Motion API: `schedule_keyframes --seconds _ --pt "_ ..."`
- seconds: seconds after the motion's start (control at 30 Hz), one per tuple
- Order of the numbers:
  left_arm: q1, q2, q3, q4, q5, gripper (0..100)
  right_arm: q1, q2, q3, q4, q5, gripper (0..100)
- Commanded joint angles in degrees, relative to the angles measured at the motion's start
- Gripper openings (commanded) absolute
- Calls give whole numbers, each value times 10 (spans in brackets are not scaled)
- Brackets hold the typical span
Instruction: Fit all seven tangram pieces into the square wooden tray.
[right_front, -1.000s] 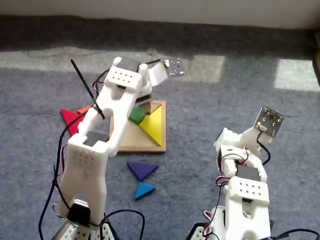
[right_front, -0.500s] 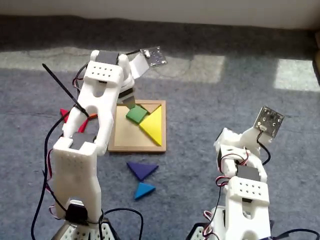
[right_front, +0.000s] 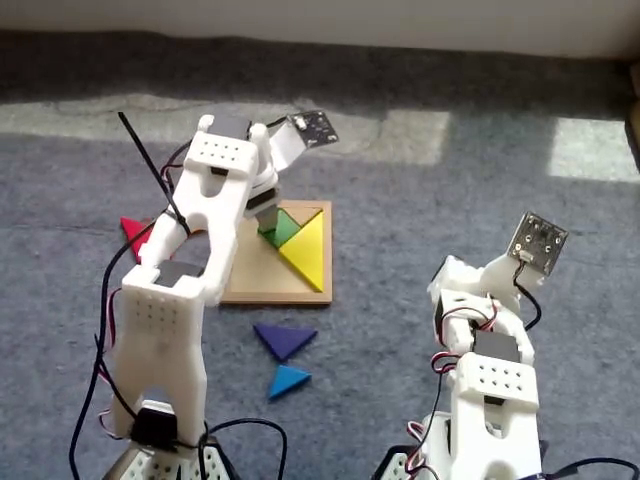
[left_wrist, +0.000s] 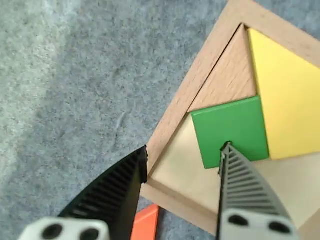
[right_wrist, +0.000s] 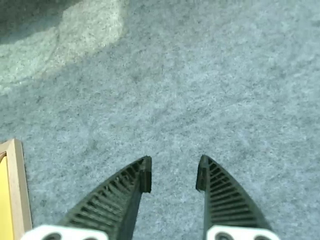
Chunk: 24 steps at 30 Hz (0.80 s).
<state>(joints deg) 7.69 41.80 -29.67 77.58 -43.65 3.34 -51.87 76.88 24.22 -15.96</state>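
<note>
The square wooden tray lies left of centre on the carpet, holding a yellow triangle and a green square. My left gripper hangs open over the tray's far left part. In the left wrist view the left gripper has one fingertip on the edge of the green square, beside the yellow triangle, and the other over the tray rim. An orange piece lies just outside the tray. My right gripper is open over bare carpet.
A red triangle lies left of the tray, partly behind the left arm. A purple triangle and a blue triangle lie on the carpet in front of the tray. The right arm stands at the near right. The tray's corner is in the right wrist view.
The left arm shifted left over the tray, then came back a little to the right; its gripper now sits at the green square. The right arm has not moved.
</note>
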Motion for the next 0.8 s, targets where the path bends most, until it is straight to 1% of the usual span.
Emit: schedule_keyframes --seconds 0.0,0.07,0.2,0.23,0.47,0.53,0.63,0.77 --pt "42 -3 -20 -8 14 235 -7 -7 -2 -11 7 159" --pt "51 -3 -27 -4 17 235 -7 -7 -2 -11 7 159" --pt "53 -5 -62 0 55 236 -7 -7 -2 -11 7 159" --pt "51 -5 -77 14 59 236 -7 -7 -2 -11 7 159" --pt "30 -5 -230 186 60 234 -7 -7 -2 -11 7 159" --pt "28 -5 -273 227 80 234 -7 -7 -2 -11 7 159" --pt "17 -8 -307 236 129 234 -7 -7 -2 -11 7 159" --pt "14 -51 -277 236 135 234 -7 -7 -2 -11 7 159"
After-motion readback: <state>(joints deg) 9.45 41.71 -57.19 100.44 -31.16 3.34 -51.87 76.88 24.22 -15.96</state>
